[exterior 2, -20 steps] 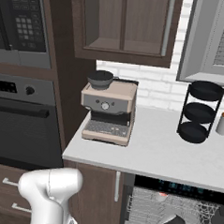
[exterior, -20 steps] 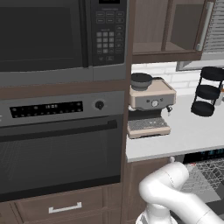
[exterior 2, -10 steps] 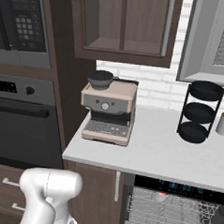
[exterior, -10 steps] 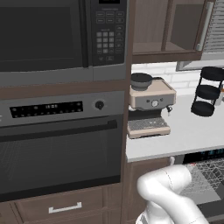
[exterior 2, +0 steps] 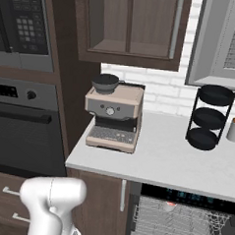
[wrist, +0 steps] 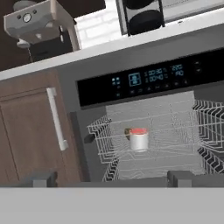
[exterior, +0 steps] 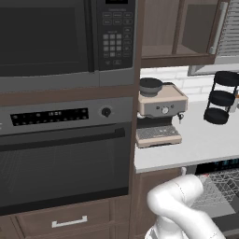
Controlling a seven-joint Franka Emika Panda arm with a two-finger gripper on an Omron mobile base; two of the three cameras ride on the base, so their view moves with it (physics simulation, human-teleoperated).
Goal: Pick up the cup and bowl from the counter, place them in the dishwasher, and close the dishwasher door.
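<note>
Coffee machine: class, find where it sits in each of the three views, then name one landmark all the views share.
Left base view: coffee machine right of centre, on the counter.
Right base view: left of centre, near the counter's left end.
Hand view: top left corner, tilted.
Shared landmark: the black three-tier stand, right of the machine in every view.

Even, soft, shadeless rendered light falls over the counter [exterior 2: 161, 159], which reads bright and pale; the oven [exterior: 60, 158] left of it stays dark with faint sheen; under the counter the dishwasher [wrist: 153, 131] cavity is dimmer; all views are slightly soft, coarse in detail.
</note>
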